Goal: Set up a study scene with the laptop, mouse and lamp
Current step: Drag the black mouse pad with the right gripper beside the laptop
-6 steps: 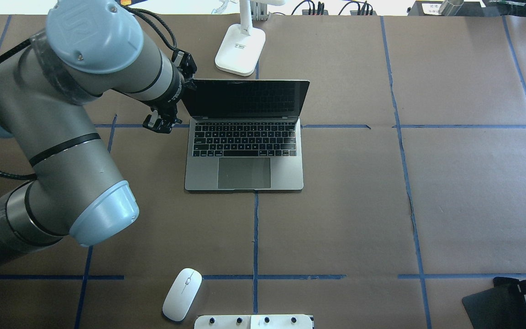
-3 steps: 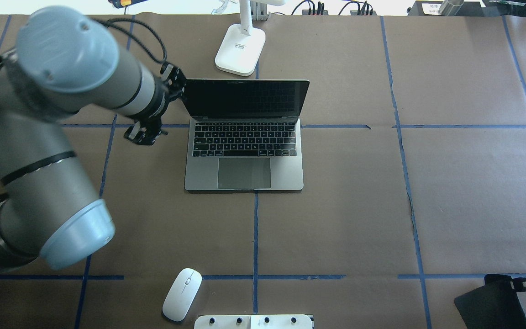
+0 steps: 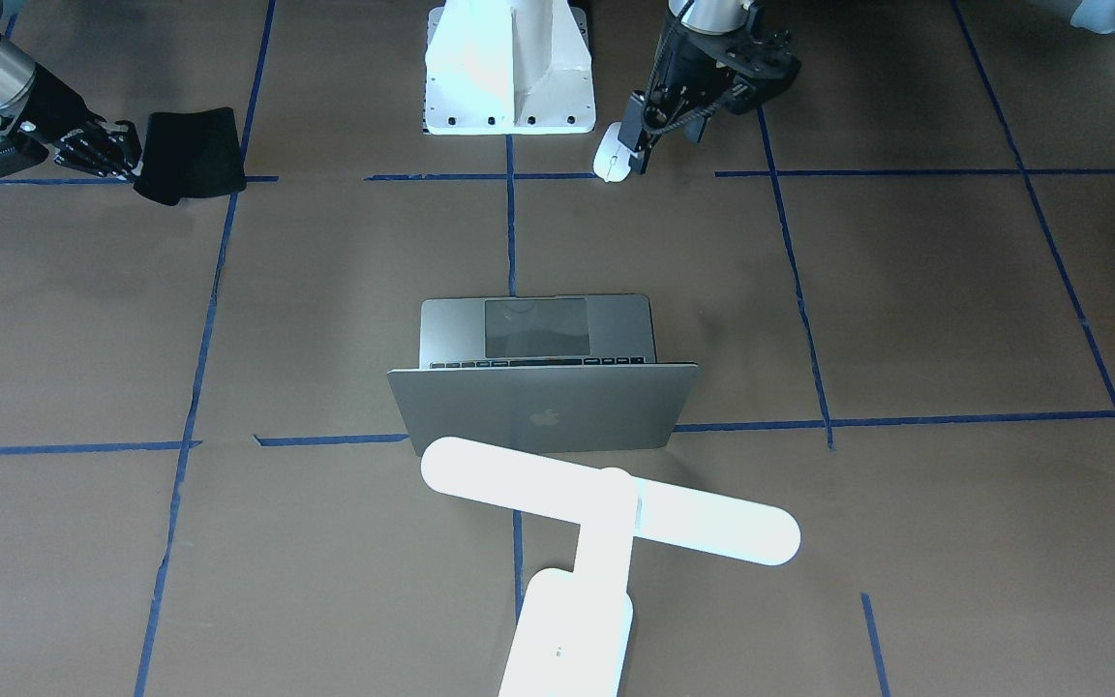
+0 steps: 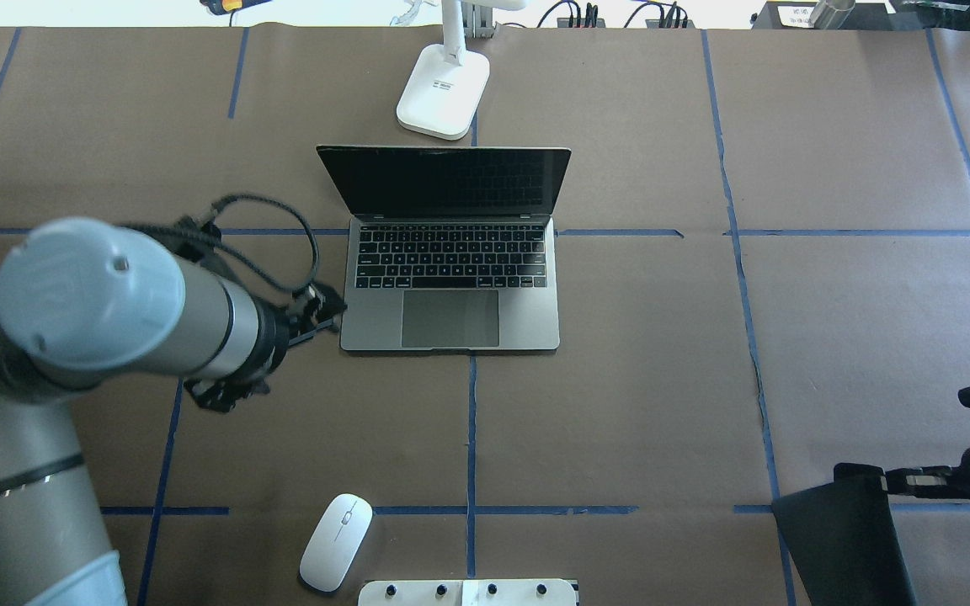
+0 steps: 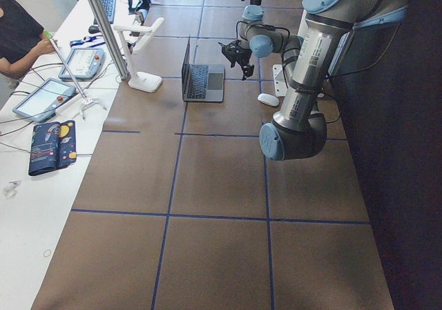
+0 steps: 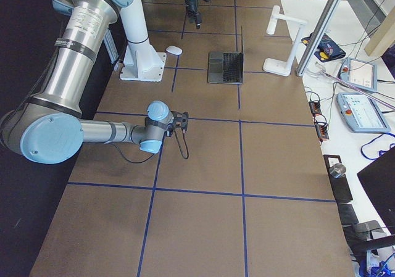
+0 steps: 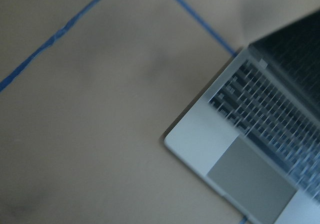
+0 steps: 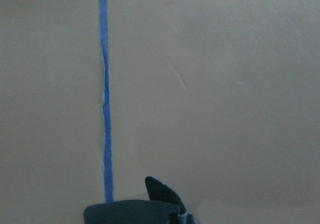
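1. The left gripper (image 3: pixel 642 145) hovers just off the laptop's (image 4: pixel 451 286) front-left corner, apart from it. A second ago it was up beside the left edge of the screen, so it has drawn back toward the robot. Its fingers are spread wide. Its blurred wrist view shows only that corner, the trackpad and some keys.
2. The mouse (image 4: pixel 335 541) lies flat on the table (image 4: pixel 662 379), well in front of the laptop's front-left corner. We see it where it was.
3. The laptop stands open, screen dark and keyboard toward the robot, in the same spot as before.
4. The lamp (image 4: pixel 443 93) has its base just behind the laptop's screen, near it but apart, with its bar head crossing above and behind the lid. It has not moved.
5. The black pad (image 4: pixel 843 534) is well to the right of the laptop and nearer the robot. It has come further in toward the laptop than a second ago.
6. The right gripper (image 4: pixel 893 481) pinches the pad's right edge, fingers pressed on it. Earlier we barely saw it at the frame's edge.
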Available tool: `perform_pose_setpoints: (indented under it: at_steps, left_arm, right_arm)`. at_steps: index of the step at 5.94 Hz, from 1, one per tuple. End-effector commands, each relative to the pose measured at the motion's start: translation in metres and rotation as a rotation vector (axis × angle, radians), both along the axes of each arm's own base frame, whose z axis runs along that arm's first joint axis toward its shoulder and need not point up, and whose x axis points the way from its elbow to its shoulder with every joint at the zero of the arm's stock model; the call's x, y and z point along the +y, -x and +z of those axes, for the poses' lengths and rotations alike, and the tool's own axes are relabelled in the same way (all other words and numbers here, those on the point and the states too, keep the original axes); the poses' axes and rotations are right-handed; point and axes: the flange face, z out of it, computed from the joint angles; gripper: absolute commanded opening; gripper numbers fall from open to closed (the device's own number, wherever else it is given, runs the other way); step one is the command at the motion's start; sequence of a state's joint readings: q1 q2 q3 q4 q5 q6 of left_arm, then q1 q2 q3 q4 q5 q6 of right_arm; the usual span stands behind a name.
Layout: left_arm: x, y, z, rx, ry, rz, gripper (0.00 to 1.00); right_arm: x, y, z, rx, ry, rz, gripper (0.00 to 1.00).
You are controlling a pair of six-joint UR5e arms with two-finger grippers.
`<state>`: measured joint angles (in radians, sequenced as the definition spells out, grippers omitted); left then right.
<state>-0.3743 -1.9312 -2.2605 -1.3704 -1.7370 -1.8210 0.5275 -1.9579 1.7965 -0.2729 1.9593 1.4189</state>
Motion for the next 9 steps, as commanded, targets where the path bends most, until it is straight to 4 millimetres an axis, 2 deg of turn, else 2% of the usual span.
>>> perform_pose_setpoints:
  at_steps: [1,2,3,4,5,6,9]
  left_arm:
    - [0.042,-0.021,0.012,-0.038,-0.098,0.126,1.00]
    - [0.063,-0.034,0.020,-0.069,-0.147,0.116,1.00]
    - [0.070,-0.039,0.019,-0.070,-0.182,0.134,0.97]
    - [0.071,-0.041,0.020,-0.084,-0.264,0.212,0.97]
    - [0.071,-0.039,0.017,-0.092,-0.369,0.304,0.97]
    - [0.072,-0.039,0.014,-0.088,-0.370,0.302,1.00]
    - [0.078,-0.037,0.014,-0.080,-0.402,0.381,1.00]
  right_arm:
    - [-0.066,0.036,-0.040,0.010,0.026,0.067,0.00]
    - [-0.107,0.054,-0.053,0.006,0.029,0.106,0.00]
    - [-0.154,0.070,-0.057,-0.012,0.054,0.109,0.00]
    - [-0.189,0.084,-0.065,-0.011,0.060,0.132,0.00]
    - [-0.212,0.094,-0.080,-0.007,0.064,0.148,0.00]
    - [-0.236,0.114,-0.104,0.011,0.078,0.155,0.00]
    - [-0.279,0.132,-0.118,0.016,0.079,0.179,0.00]
